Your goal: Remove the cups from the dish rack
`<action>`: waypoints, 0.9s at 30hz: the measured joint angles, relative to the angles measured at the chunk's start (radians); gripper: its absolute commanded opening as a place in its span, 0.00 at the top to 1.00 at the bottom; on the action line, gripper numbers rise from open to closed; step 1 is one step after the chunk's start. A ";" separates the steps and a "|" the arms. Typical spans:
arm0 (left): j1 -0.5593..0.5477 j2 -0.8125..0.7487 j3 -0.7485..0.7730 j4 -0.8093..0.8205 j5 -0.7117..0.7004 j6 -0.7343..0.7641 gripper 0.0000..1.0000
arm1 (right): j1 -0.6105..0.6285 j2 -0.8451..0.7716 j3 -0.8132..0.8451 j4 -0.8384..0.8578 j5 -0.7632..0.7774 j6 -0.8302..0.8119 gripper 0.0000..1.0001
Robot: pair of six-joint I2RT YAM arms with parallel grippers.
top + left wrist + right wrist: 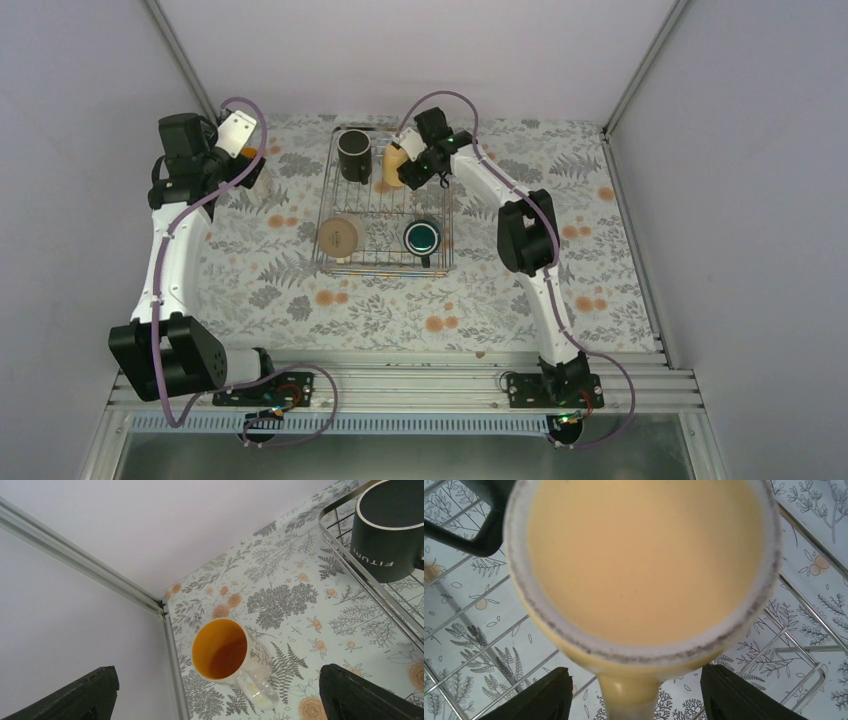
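Silver wire rack [380, 205] sits mid-table [300, 300], holding a black cup [353, 155] at the far left, a tan cup [340, 237] and a green cup [422, 237] along the near side. A yellow cup [644, 560] at the rack's far right shows its base to the right tool [634, 672], which is closing, fingers [544, 697] spread either side of the handle [630, 702] without touching. Outside the rack, near the table's far left corner, a pale cup [227, 652] with an orange inside stands upright below the left tool [219, 672], released and clear of it.
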 measured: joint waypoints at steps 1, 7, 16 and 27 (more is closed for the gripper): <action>0.000 -0.002 -0.004 0.000 0.002 0.000 0.00 | 0.000 0.000 -0.006 0.007 -0.004 0.000 0.39; 0.000 -0.010 -0.024 0.011 0.032 -0.016 0.00 | -0.006 0.000 -0.045 0.047 -0.037 -0.014 0.48; -0.005 -0.010 -0.024 0.016 0.048 -0.038 0.00 | -0.014 0.000 -0.072 0.089 -0.095 -0.037 0.72; -0.018 -0.011 -0.030 0.019 0.117 -0.080 0.00 | -0.014 0.000 -0.069 0.106 -0.134 -0.057 0.97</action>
